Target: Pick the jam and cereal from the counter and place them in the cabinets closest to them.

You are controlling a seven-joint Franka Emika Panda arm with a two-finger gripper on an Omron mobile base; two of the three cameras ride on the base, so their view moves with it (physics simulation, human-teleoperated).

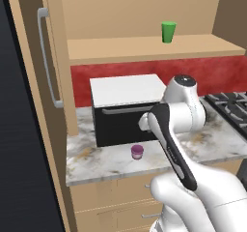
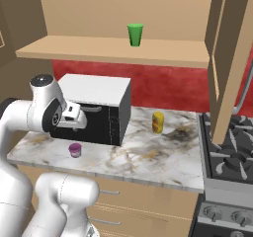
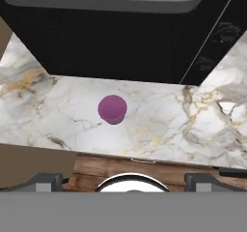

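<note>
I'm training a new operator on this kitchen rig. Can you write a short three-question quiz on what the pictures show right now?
1. True or false: the jam stands on the counter in front of the microwave.
2. What stands on the open shelf above the microwave? A) a red box B) a green cup C) a purple jar
3. Fill in: the pincer hangs above the jam with its jaws ____.

Key: 1 true. 2 B. 3 open; nothing is held yet.
</note>
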